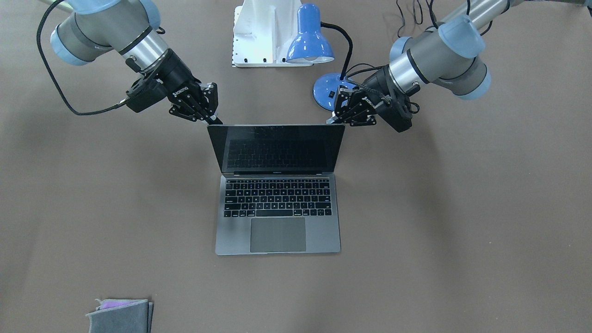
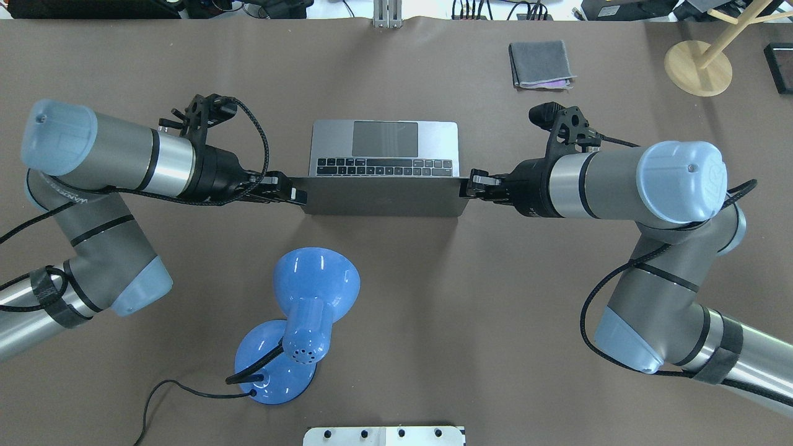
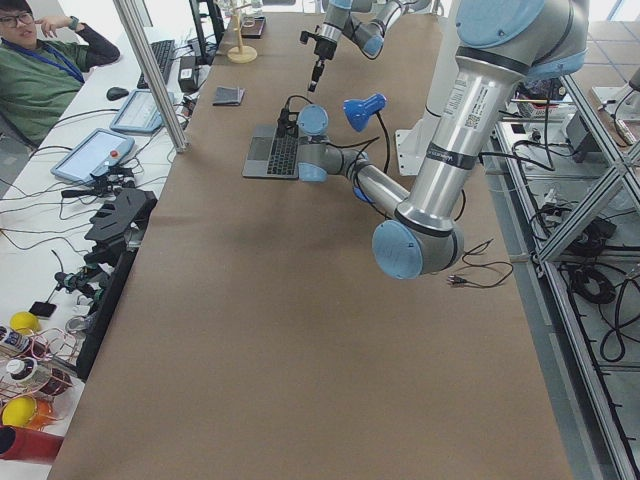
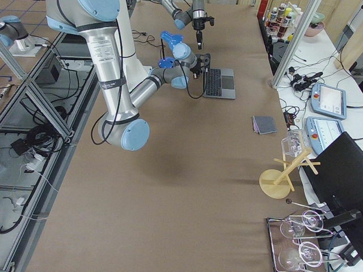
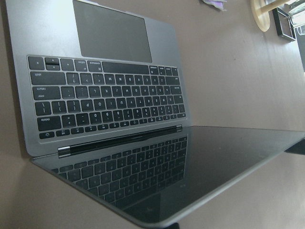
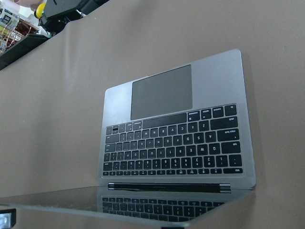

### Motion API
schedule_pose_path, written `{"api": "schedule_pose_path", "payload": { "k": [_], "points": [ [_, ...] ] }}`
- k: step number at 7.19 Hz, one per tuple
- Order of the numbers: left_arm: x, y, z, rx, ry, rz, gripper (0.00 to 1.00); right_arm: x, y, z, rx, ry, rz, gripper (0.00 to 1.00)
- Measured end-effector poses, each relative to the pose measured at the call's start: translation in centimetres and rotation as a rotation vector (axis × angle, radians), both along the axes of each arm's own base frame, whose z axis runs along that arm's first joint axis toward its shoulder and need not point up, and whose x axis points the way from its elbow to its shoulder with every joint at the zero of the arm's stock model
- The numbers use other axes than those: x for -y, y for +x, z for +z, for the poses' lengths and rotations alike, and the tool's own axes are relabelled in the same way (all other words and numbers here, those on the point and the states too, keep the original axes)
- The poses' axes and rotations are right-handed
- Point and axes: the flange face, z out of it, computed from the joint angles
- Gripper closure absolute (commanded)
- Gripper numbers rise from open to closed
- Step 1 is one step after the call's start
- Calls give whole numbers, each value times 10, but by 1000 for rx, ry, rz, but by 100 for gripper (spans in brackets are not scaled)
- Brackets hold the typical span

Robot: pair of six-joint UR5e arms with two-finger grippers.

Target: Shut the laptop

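Standing open, dark-screened grey laptop [image 1: 277,194]

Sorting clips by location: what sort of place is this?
Most likely a robotics lab: a left arm and right arm at a long table, an operator seated beside control tablets, metal framing with loose cables.

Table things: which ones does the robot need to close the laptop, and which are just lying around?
For the job: laptop, left gripper, right gripper, both at the lid's top corners.
Just lying about: blue lamp, folded grey cloth, wooden stand.
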Motion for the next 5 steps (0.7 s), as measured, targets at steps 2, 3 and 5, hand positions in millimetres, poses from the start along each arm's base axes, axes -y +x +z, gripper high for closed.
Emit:
{"api": "schedule_pose_path", "payload": {
  "k": [2, 3, 5],
  "points": [
    [16, -5, 1, 6, -7, -28, 100, 16, -1, -9, -25, -16, 19, 100],
    [27, -4, -2, 8, -11, -40, 100, 23, -3, -8, -36, -22, 25, 100],
    [47, -1, -2, 17, -23, -71, 100, 40, -8, -2, -57, -34, 43, 100]
  ]
}}
